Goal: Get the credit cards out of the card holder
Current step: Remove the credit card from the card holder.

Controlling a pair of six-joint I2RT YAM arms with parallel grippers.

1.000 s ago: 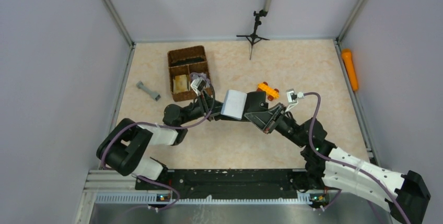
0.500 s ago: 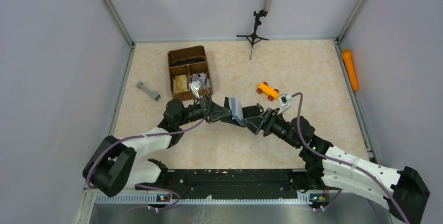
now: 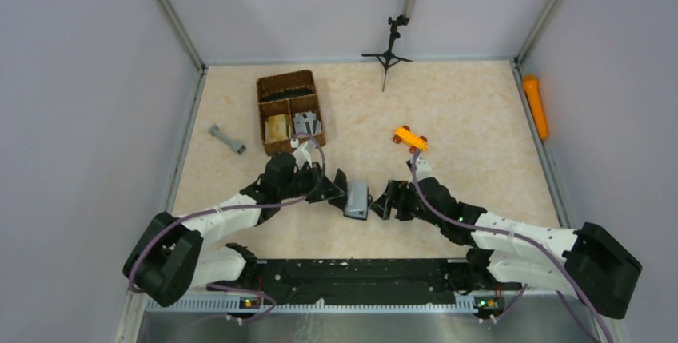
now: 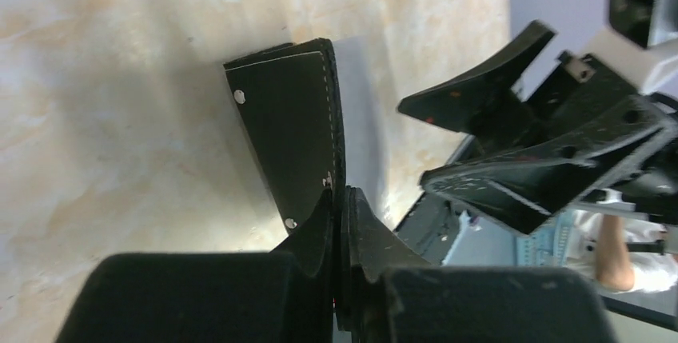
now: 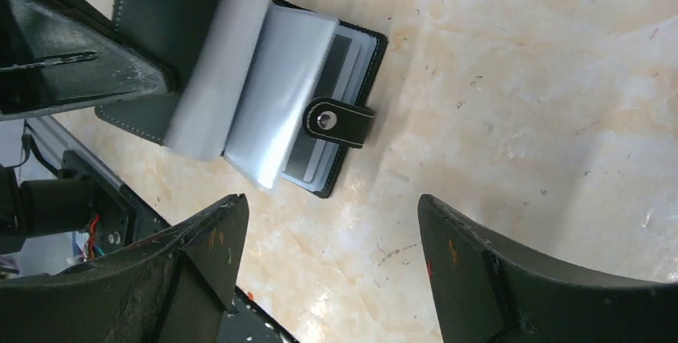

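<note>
Within the last second the card holder [image 3: 356, 199] has changed hands. 1 second ago the right gripper had it pinched and lifted above the table [image 3: 464, 103], with the left gripper half open beside it. Now the left gripper [image 4: 340, 199] is shut tight on the edge of 1 black cover, close to a corner rivet. The right gripper [image 5: 329, 199] has let go: its 2 fingers stand wide apart with nothing between them, just beside the holder. Both arms have also come down and back toward the near edge. The holder now sits low in the middle of the table, between the 2 grippers and well apart from the basket [image 3: 288, 111] and the toy car [image 3: 409, 138].

The holder is open. The cover in the left gripper is tilted up, the other cover, with the snap tab [image 5: 340, 121], lies flat, and the clear sleeves [image 5: 264, 95] fan out between them. From the right wrist view that lower cover seems to rest on the table, though it could be hanging just above it. Grey cards [image 5: 306, 159] show through the sleeves, but several others are already out, lying in the basket.

As I read it, the handover frees the right gripper to do the pulling while the left pins the holder open. The next move calls for the right fingers to close on a card's edge inside a slippery sleeve. The risk is catching the plastic instead of the card.
</note>
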